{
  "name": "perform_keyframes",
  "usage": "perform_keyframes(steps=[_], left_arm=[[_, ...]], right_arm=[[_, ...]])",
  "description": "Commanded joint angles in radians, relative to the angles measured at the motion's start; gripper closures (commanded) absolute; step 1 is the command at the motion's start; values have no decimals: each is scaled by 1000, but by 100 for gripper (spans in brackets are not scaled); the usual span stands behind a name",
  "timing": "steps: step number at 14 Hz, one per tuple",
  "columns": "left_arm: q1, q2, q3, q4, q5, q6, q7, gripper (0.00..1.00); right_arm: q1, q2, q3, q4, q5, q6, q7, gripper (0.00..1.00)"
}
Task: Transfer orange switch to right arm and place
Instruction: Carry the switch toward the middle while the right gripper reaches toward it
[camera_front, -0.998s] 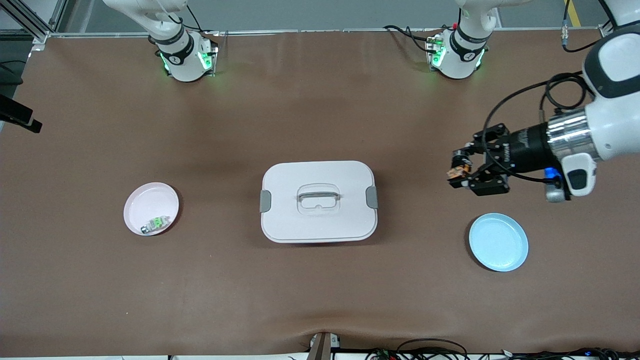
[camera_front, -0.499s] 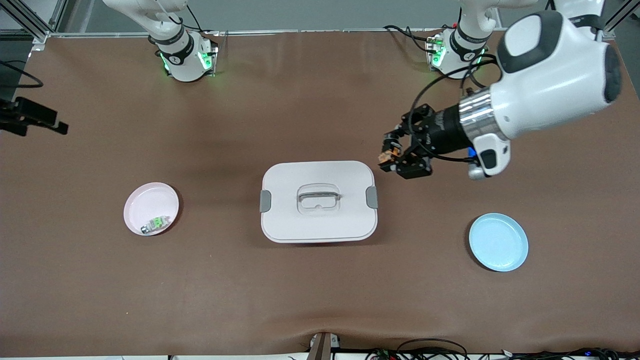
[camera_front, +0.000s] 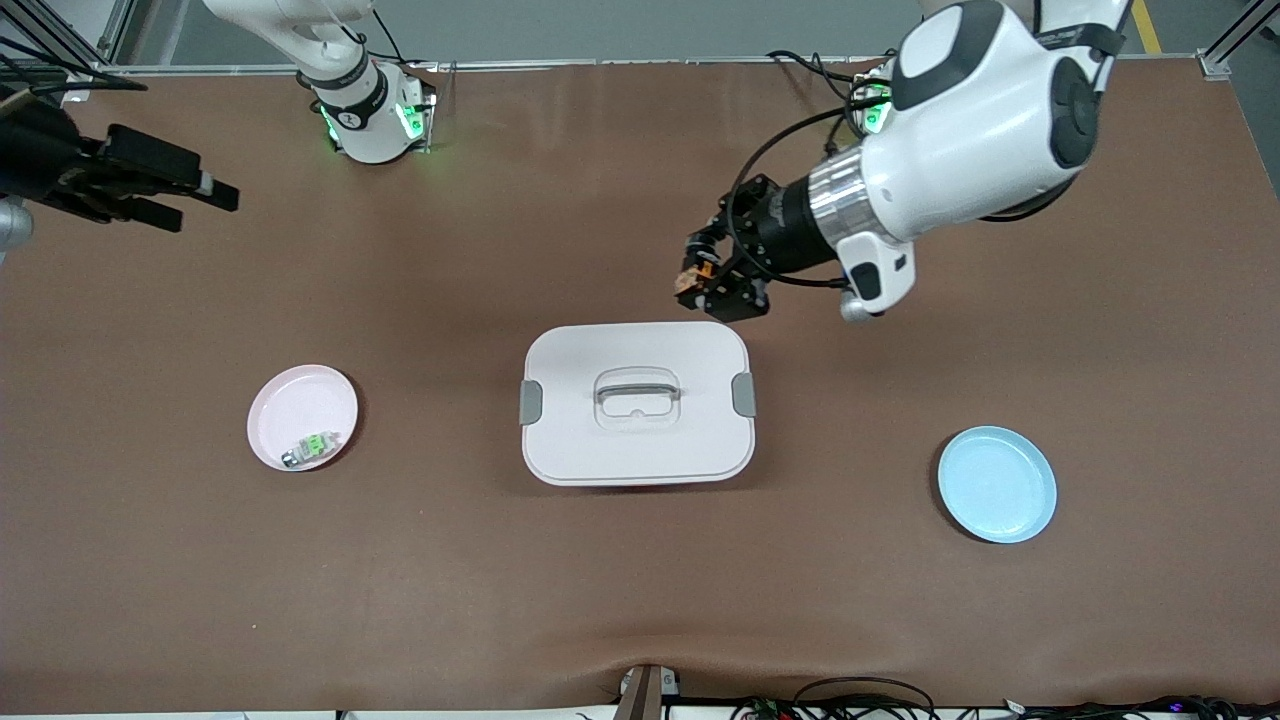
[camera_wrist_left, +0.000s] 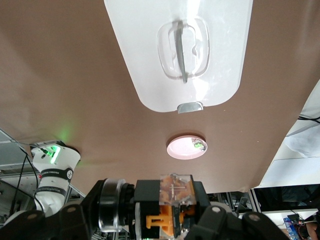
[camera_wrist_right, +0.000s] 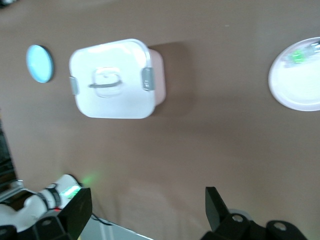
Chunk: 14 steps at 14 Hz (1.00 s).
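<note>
Carrying the orange switch (camera_front: 688, 279) toward a handover looks like the step in hand. The left gripper (camera_front: 702, 277) has its jaws clamped on the switch, up over the table (camera_front: 640, 600) just above the white lidded box's (camera_front: 637, 402) farther edge. The right gripper (camera_front: 175, 199) hangs over the table toward the right arm's end with jaws spread wide. To do this well, I judge the left arm should hold the switch level with part of it clear of the jaws, so the right gripper can close on that part before release. The box is shut, contents hidden. The pink plate (camera_front: 282, 395) holds a small green-and-white part (camera_front: 312, 446). The blue plate (camera_front: 997, 484) holds nothing.
</note>
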Motion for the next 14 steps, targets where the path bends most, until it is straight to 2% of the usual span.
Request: perform_keyframes(steps=[1, 3, 5, 10, 14], left_arm=[[-39, 11, 2, 5, 22, 46, -79, 80], [-76, 22, 2, 5, 28, 95, -128, 79], [-117, 36, 2, 5, 57, 149, -177, 78], [-206, 70, 4, 19, 163, 214, -344, 78], [-232, 74, 4, 24, 175, 214, -352, 78]], right_arm=[[72, -146, -3, -229, 51, 134, 27, 0], [135, -216, -3, -376, 91, 281, 30, 0], [176, -240, -3, -447, 140, 349, 31, 0], [283, -244, 6, -476, 167, 507, 152, 0], [371, -243, 9, -538, 195, 667, 168, 0]])
